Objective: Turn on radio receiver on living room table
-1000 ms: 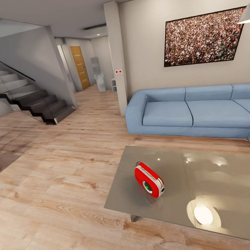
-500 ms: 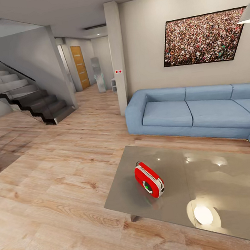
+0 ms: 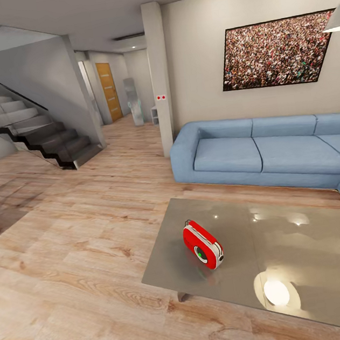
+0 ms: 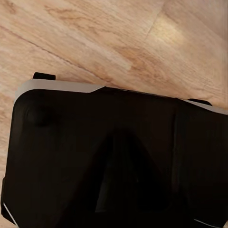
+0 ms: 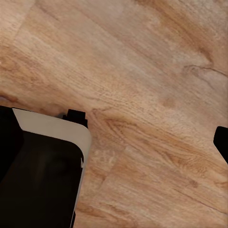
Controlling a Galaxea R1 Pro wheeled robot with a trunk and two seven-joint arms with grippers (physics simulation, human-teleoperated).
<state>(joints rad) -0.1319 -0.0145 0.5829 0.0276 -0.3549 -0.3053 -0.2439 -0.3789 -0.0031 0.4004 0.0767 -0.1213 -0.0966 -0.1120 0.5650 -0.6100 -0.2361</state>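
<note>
Red radio receiver (image 3: 203, 244) upright on glossy grey bench (image 3: 292, 260), near its left front corner, dial facing front-left. Blue sectional sofa (image 3: 266, 155) behind bench, crowd picture (image 3: 275, 52) on wall above. Wrist views: dark robot body (image 4: 114, 161) over wood plank floor (image 5: 142, 95); state of either pincer can't tell

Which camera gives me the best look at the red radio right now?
The head view: the radio receiver stands on the table, dial toward the camera. Both wrist views look at wood floor and dark robot body.
</note>
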